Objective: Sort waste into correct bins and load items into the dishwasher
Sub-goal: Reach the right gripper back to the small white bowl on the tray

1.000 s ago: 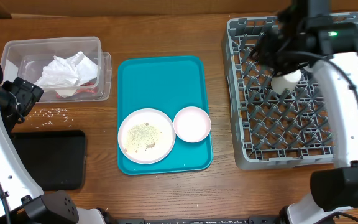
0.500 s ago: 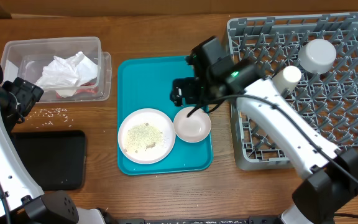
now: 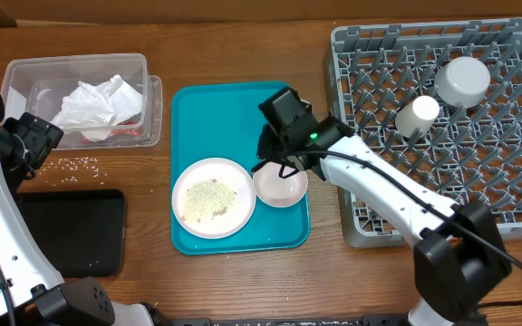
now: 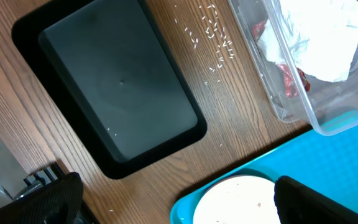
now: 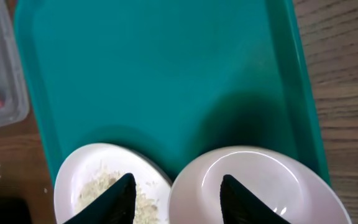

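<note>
My right gripper (image 3: 270, 163) (image 5: 178, 196) is open over the teal tray (image 3: 234, 118). One finger is over the pale plate (image 3: 213, 196) (image 5: 89, 180), which carries rice-like crumbs. The other finger is over the white bowl (image 3: 281, 183) (image 5: 272, 180), so the jaws straddle the bowl's left rim. My left gripper (image 3: 31, 138) (image 4: 179, 208) is open and empty above the table, between the clear tub (image 3: 25, 72) (image 4: 291, 112) and the black tray (image 3: 71, 231) (image 4: 120, 87). The tub holds the crumpled napkin (image 3: 96, 101) (image 4: 316, 31) and the red wrapper (image 4: 289, 78).
The grey dish rack (image 3: 361, 208) at the right holds a small white cup (image 3: 418, 115) and an upturned white bowl (image 3: 463, 80). Loose white crumbs (image 3: 78, 164) (image 4: 213, 34) lie on the wood between the tub and the black tray.
My right arm has left the rack and swung left onto the teal tray, then settled over the white bowl's rim. The cup stays in the rack. The left arm has not moved.
</note>
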`<state>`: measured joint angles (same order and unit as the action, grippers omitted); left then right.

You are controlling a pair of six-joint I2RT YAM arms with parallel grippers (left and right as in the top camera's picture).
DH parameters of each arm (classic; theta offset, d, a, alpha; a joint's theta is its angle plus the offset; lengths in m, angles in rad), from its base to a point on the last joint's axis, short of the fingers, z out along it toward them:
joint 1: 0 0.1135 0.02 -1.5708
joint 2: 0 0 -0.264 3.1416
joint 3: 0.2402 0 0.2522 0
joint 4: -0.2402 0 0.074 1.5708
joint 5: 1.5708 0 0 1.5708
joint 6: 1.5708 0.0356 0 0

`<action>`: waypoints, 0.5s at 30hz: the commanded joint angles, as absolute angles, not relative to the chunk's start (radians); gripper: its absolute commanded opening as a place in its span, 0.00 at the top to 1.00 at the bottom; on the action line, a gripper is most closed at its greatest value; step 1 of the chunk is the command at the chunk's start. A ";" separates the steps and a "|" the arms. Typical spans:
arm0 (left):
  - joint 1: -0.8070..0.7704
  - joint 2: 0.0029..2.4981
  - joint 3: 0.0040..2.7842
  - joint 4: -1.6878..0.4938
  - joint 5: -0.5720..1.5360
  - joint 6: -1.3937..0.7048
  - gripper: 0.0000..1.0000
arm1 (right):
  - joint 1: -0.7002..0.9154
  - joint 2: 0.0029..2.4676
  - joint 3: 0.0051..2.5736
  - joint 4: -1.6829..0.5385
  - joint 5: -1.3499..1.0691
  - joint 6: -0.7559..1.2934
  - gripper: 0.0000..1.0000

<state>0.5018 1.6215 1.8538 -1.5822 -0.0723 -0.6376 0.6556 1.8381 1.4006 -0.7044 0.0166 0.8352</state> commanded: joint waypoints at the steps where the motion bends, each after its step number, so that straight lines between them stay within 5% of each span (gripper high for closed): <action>1: 0.503 1.610 1.854 -1.584 -0.077 -0.651 0.00 | 0.658 1.872 1.396 -0.682 0.054 0.905 0.54; 15: 0.504 1.610 1.854 -1.584 -0.077 -0.651 0.00 | 0.675 1.954 1.395 -0.686 -0.030 1.075 0.61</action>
<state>0.5018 1.6215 1.8538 -1.5822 -0.0723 -0.6376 0.6701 1.9308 1.4002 -0.6899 -0.0013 1.0420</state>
